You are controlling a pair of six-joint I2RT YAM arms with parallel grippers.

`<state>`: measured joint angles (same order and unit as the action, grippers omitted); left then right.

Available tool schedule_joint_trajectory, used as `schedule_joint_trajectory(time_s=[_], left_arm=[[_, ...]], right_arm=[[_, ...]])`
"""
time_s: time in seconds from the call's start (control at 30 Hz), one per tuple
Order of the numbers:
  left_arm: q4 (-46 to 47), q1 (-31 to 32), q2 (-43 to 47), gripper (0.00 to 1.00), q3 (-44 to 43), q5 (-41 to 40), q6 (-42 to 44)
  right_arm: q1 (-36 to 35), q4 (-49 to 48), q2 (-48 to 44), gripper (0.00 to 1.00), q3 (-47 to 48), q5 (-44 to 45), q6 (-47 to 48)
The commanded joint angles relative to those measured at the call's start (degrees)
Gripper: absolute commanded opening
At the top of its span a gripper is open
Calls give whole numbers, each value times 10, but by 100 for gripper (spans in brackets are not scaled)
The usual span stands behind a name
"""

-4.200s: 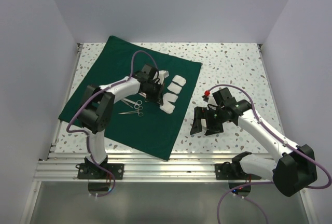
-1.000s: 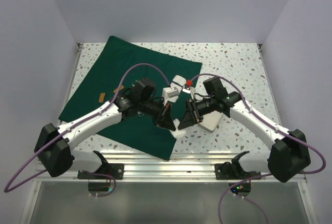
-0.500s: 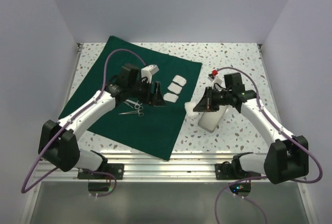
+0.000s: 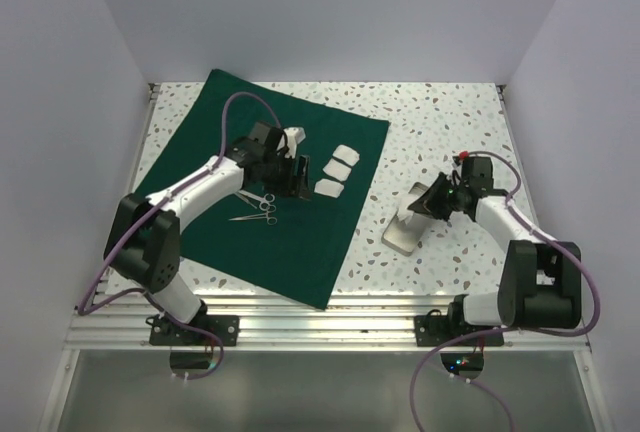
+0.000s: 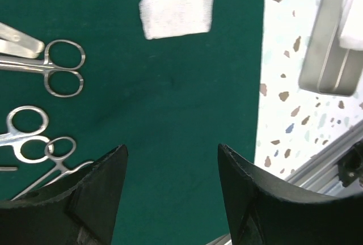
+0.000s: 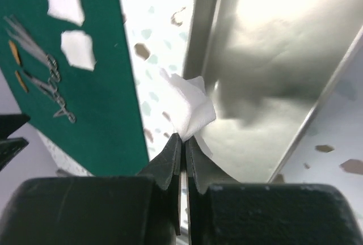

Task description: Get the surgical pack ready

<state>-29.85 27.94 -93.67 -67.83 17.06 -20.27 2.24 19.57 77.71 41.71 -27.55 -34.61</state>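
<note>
The dark green drape [image 4: 210,152] lies flat on the left of the table. On it lie three white gauze squares [image 4: 338,169] and the steel scissors and forceps [image 4: 255,208]. My left gripper [image 4: 297,180] hovers open over the drape beside the instruments, with nothing between its jaws [image 5: 173,160]. In its wrist view one gauze square [image 5: 177,8] and the scissors [image 5: 62,74] lie ahead. My right gripper [image 6: 184,138] is shut on a folded gauze square [image 6: 193,112], held just over the left rim of the steel tray [image 6: 272,86]. The tray [image 4: 403,236] sits on the bare table right of the drape.
Speckled tabletop [image 4: 450,122] surrounds the drape and tray. White walls close the back and both sides. An aluminium rail [image 4: 320,324] runs along the near edge, by both arm bases. The tray's inside shows only a dark shadow.
The two grippers met at the drape's right edge, then parted. My left gripper opened and drew back over the drape. My right gripper carried the gauze right to the tray.
</note>
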Motion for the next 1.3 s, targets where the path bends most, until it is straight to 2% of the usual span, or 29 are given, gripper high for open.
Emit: schedule_joint_trajectory(time_s=[0.0,0.33,0.77,1.03,1.17,1.27], left_arm=[[-17,-19,-5,68,-14,-33,23],[0,-51,-28,66,-11,21,46],[1,-61,-53,64,-16,37,49],[0,-65,-59,66,-29,29,35],[8,-65,-66,67,-33,38,17],[12,-65,-78,67,-42,43,-2]], right_arm=[[12,-76,11,0,-21,51,-25],[26,-185,75,0,-39,58,-68],[40,-170,69,0,-44,141,-99],[40,-210,119,0,-40,118,-112],[40,-198,127,10,-18,102,-103],[39,-141,117,23,6,107,-84]])
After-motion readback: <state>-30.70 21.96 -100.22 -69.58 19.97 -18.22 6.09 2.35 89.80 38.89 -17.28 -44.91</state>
